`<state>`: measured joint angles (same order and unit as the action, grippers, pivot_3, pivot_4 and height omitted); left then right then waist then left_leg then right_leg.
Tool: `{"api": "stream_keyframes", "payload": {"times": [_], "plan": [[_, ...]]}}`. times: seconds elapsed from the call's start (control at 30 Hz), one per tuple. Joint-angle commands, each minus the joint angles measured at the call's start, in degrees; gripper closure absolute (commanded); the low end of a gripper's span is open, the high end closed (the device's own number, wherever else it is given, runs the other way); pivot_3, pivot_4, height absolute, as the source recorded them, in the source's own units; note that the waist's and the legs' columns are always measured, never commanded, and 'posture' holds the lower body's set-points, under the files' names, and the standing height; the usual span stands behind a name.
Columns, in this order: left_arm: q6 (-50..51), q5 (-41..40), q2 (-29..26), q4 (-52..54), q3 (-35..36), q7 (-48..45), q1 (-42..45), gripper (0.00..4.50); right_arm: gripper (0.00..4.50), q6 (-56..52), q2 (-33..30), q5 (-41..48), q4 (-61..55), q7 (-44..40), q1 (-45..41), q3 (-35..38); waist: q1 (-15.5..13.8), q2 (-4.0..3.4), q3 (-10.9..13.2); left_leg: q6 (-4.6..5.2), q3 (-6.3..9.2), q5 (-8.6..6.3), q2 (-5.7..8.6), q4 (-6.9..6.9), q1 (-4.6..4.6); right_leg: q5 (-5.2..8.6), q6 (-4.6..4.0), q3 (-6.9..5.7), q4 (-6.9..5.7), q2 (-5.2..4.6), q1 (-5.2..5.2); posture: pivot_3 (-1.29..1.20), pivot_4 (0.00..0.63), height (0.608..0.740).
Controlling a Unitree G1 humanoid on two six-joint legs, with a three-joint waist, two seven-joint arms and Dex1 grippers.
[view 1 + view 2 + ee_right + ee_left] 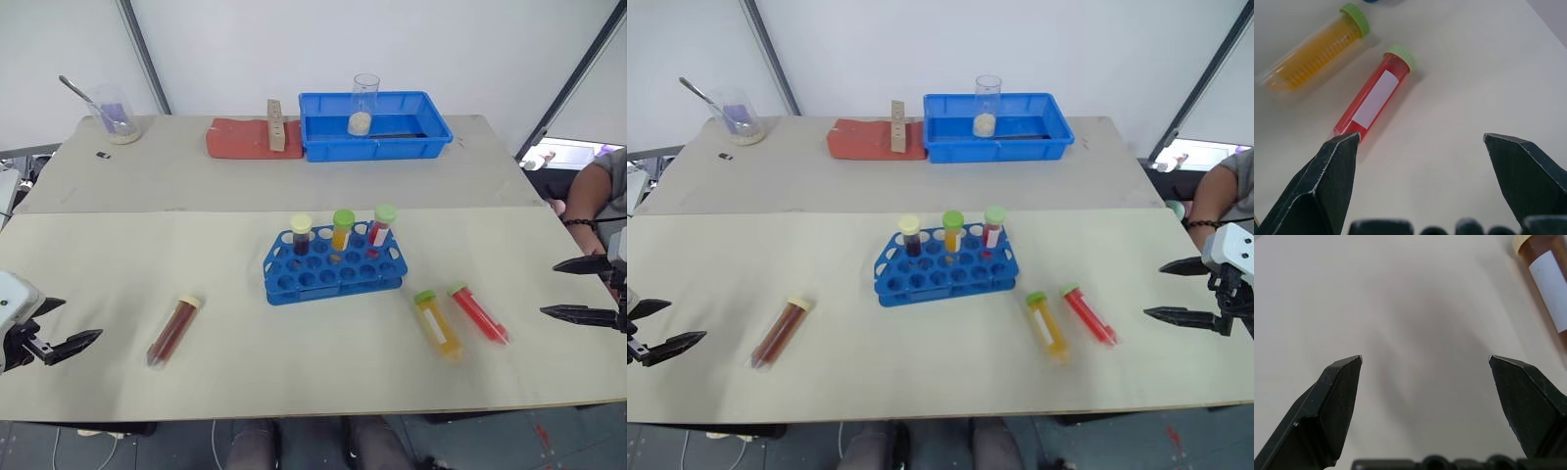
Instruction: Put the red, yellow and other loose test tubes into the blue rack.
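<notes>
Lying loose on the surface (pixel 294 382) beside the blue rack (pixel 333 269), the red tube (pixel 479 313) was noted near the right pincer (pixel 578 289), both pincers wide and empty; a mid-barrel grasp, clear of the yellow tube (pixel 437 324), was judged best.

Three loose test tubes (pixel 172 331), three racked tubes (pixel 342 229), one blue rack (pixel 333 268), one blue bin (pixel 374 125), two beakers (pixel 364 104)

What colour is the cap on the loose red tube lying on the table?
Green; the red tube shows it best in the right wrist view.
</notes>
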<state>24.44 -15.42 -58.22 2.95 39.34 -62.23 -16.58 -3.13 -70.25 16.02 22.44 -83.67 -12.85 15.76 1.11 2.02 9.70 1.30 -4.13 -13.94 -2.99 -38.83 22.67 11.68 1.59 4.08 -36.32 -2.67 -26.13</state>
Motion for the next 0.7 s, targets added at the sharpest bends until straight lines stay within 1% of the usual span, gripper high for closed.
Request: {"api": "stream_keyframes", "payload": {"times": [0.03, 0.23, 0.4, 0.57, 0.6, 0.7], "plan": [[-1.7, -0.8, -1.1, -0.4, 0.8, -1.2, 0.4, 0.06, 0.0, -1.3, -0.6, 0.9, -2.7, 0.5, -0.5, 0.8, 0.0, 0.0, 0.0, 0.0, 0.0, 0.0, 0.0, 0.0, 0.0, 0.0, 0.0, 0.0, -0.01, 0.0, 0.0, 0.0, 0.15, 0.729], [0.0, -3.2, -1.8, 0.1, 1.0, -3.2, 1.6, 0.06, 0.0, -3.1, -0.7, 1.2, -4.8, 0.6, 0.1, 1.3, -0.1, 0.0, 0.0, 0.0, 0.0, 0.0, 0.0, 0.0, -0.01, 0.0, 0.0, 0.0, -0.02, 0.0, 0.0, 0.0, 0.15, 0.729], [1.7, -6.6, -1.5, 6.8, -1.5, -3.5, 4.6, 0.06, 0.0, -5.0, -0.8, 2.0, -6.7, 0.4, 0.1, 1.5, -0.2, 0.0, 0.0, 0.0, 0.0, 0.0, 0.0, -0.04, 0.01, -0.01, 0.02, 0.0, -0.02, 0.0, 0.02, 0.0, 0.15, 0.729], [5.8, -12.0, -0.4, 18.9, -8.8, -2.0, 10.0, 0.06, 0.0, -10.1, -0.8, 4.6, -11.0, 0.5, 0.1, 2.4, -0.3, 0.0, 0.0, -0.01, 0.01, 0.01, 0.01, -0.11, 0.03, -0.07, 0.1, 0.01, -0.01, -0.01, 0.05, 0.0, 0.15, 0.729], [6.6, -13.1, -0.2, 21.2, -10.2, -1.7, 10.7, 0.06, 0.0, -11.2, -1.0, 5.3, -12.2, 0.5, 0.4, 2.7, -0.3, -0.01, 0.0, -0.01, 0.01, 0.01, 0.01, -0.11, 0.03, -0.15, 0.23, 0.03, -0.01, 0.0, 0.06, 0.0, 0.15, 0.729], [6.4, -15.6, 1.4, 27.2, -17.5, -1.4, 14.4, 0.06, 0.0, -16.0, -0.6, 8.6, -18.3, 0.6, 2.1, 4.1, -0.2, -0.04, 0.0, 0.0, 0.01, 0.01, 0.01, -0.1, 0.03, -0.26, 0.39, 0.05, -0.01, 0.01, 0.07, 0.0, 0.15, 0.729]]}}
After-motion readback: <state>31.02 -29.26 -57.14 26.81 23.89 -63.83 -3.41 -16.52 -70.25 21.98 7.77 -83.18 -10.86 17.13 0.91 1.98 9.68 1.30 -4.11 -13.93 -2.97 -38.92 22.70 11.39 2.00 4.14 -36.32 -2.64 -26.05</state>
